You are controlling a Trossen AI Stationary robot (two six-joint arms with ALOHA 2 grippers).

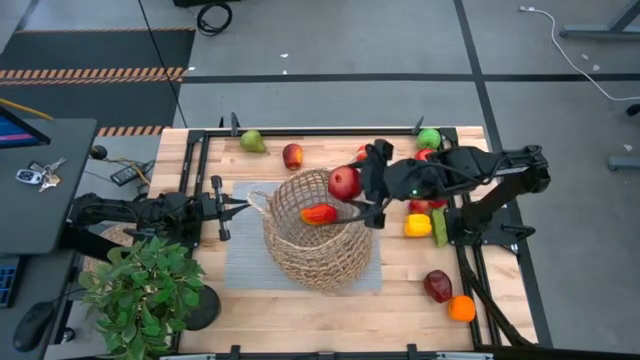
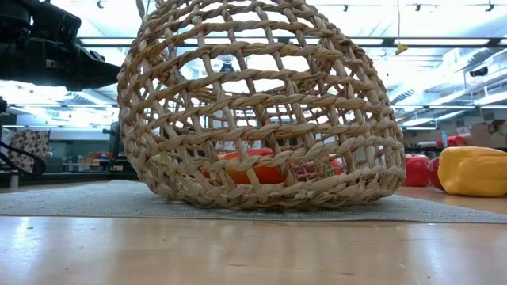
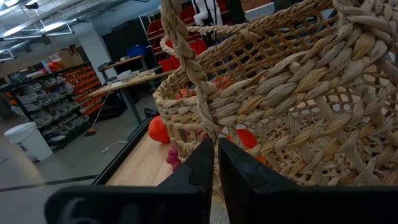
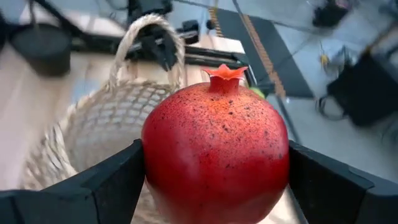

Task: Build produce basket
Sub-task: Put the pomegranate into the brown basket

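No brand, label or readable writing shows on any of the things in view.

The right pincer (image 1: 349,190) hangs over the far right rim of the basket (image 1: 318,245), its fingers spread wide around a red pomegranate (image 4: 216,148), one finger pressed against each side of the fruit. The pomegranate is speckled, with its small crown pointing away from the wrist, and it sits just above the basket's opening.

The left pincer (image 1: 240,207) reaches in from the left, its fingers pressed together on the basket's thin loop handle (image 3: 189,59), pinching the twisted wicker strand between them. The basket is tilted on a grey mat (image 1: 243,255) in the middle of the desk (image 1: 300,310), with its opening turned up and toward the far side. An orange-red pepper (image 1: 319,214) lies inside it, showing through the weave in the low view.

Other produce lies on the desk outside the basket: a green pear (image 1: 252,141) and a red apple (image 1: 292,155) on the far side, a green apple (image 1: 429,138) at the far right, a yellow pepper (image 1: 417,225) just right of the basket, and a dark red piece (image 1: 437,286) beside an orange (image 1: 461,308) at the near right. A potted green plant (image 1: 140,295) stands at the near left corner.
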